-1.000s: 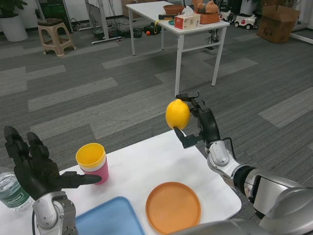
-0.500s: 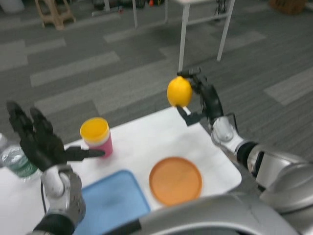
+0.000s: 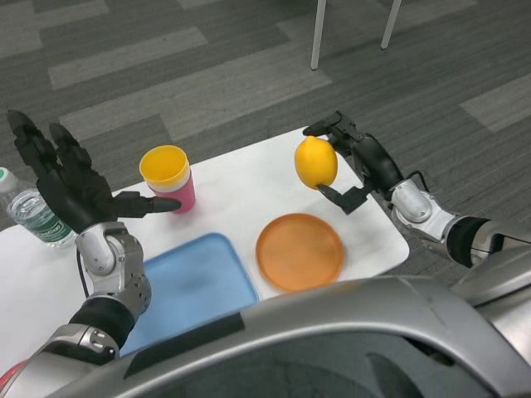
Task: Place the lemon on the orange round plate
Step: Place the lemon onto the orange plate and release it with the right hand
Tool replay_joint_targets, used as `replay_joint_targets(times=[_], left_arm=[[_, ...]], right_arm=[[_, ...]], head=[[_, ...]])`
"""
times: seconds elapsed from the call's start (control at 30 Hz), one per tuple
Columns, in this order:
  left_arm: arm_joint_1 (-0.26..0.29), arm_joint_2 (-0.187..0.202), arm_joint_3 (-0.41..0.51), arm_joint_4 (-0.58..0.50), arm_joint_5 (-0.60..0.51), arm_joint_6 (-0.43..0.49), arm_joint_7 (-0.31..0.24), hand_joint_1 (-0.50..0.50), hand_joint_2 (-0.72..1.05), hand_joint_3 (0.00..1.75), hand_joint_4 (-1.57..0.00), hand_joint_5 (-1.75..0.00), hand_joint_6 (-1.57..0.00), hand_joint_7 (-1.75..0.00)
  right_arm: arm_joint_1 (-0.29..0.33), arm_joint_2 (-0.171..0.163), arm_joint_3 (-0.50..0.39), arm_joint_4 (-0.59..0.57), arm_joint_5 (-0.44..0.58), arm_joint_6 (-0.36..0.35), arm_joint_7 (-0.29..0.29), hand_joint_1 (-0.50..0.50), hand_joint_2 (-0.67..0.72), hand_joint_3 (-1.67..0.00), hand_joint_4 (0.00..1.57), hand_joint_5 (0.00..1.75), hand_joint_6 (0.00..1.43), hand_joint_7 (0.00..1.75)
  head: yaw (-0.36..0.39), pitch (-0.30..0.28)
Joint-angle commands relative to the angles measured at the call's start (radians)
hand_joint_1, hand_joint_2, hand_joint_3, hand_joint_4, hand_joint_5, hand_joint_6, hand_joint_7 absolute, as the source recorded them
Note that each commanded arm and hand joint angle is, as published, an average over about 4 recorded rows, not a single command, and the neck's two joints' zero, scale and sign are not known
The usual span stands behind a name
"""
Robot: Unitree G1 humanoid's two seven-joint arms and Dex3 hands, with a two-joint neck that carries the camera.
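My right hand (image 3: 358, 164) holds the yellow lemon (image 3: 316, 162) in the air over the table's right part, just above and to the right of the orange round plate (image 3: 299, 251). The plate lies flat near the table's front edge with nothing on it. My left hand (image 3: 68, 182) is raised over the left side of the table, fingers spread apart, holding nothing.
A yellow cup stacked in a pink cup (image 3: 168, 178) stands left of centre, close to my left fingertips. A blue tray (image 3: 192, 289) lies left of the plate. A water bottle (image 3: 31, 213) stands at the far left. The white table (image 3: 241, 186) ends just right of the plate.
The camera has dipped toward the table, so the whole picture shifted. My right hand has carried the lemon slightly lower, closer to the plate. The left hand stays raised.
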Motion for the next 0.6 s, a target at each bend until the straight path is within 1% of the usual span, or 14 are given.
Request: replay_joint_targets(times=[0.03, 0.07, 0.17, 0.33, 0.43, 0.57, 0.6], left_arm=[[-0.003, 0.022, -0.008, -0.006, -0.003, 0.01, 0.004, -0.5, -0.68, 0.09, 0.0, 0.0, 0.0, -0.07], [-0.003, 0.023, -0.01, -0.006, -0.004, 0.01, 0.004, -0.5, -0.68, 0.09, 0.0, 0.0, 0.0, -0.07], [-0.004, 0.028, -0.018, -0.006, -0.008, 0.018, 0.003, -0.5, -0.7, 0.09, 0.0, 0.0, 0.0, -0.07], [-0.003, 0.036, -0.031, -0.006, -0.011, 0.033, 0.003, -0.49, -0.64, 0.09, 0.0, 0.0, 0.0, -0.07], [-0.004, 0.038, -0.034, -0.006, -0.011, 0.039, 0.003, -0.48, -0.64, 0.09, 0.0, 0.0, 0.0, -0.07], [-0.004, 0.04, -0.039, -0.006, -0.011, 0.051, 0.003, -0.49, -0.64, 0.09, 0.0, 0.0, 0.0, -0.07], [-0.004, 0.04, -0.041, -0.006, -0.011, 0.053, 0.003, -0.49, -0.64, 0.09, 0.0, 0.0, 0.0, -0.07]], right_arm=[[0.032, -0.024, 0.048, -0.032, 0.002, 0.03, 0.035, -0.21, -0.26, -1.35, 0.47, 1.45, 0.23, 1.29], [0.032, -0.026, 0.06, -0.034, 0.003, 0.034, 0.044, -0.22, -0.24, -1.35, 0.46, 1.45, 0.23, 1.31], [0.031, -0.027, 0.103, -0.039, 0.004, 0.06, 0.098, -0.25, -0.22, -1.35, 0.44, 1.45, 0.21, 1.33], [0.019, -0.032, 0.137, -0.041, 0.006, 0.09, 0.202, -0.38, -0.22, -1.35, 0.4, 1.45, 0.17, 1.34], [-0.006, -0.04, 0.178, -0.037, 0.007, 0.095, 0.23, -0.42, -0.21, -1.35, 0.4, 1.45, 0.17, 1.4], [-0.043, -0.066, 0.227, -0.042, 0.008, 0.103, 0.262, -0.42, -0.16, -1.43, 0.34, 1.55, 0.17, 1.4], [-0.048, -0.072, 0.232, -0.044, 0.008, 0.105, 0.269, -0.42, -0.15, -1.43, 0.32, 1.55, 0.16, 1.4]], head=[[-0.003, -0.016], [-0.004, -0.018], [-0.006, -0.027], [-0.004, -0.046], [0.0, -0.057], [-0.003, -0.073], [-0.004, -0.075]])
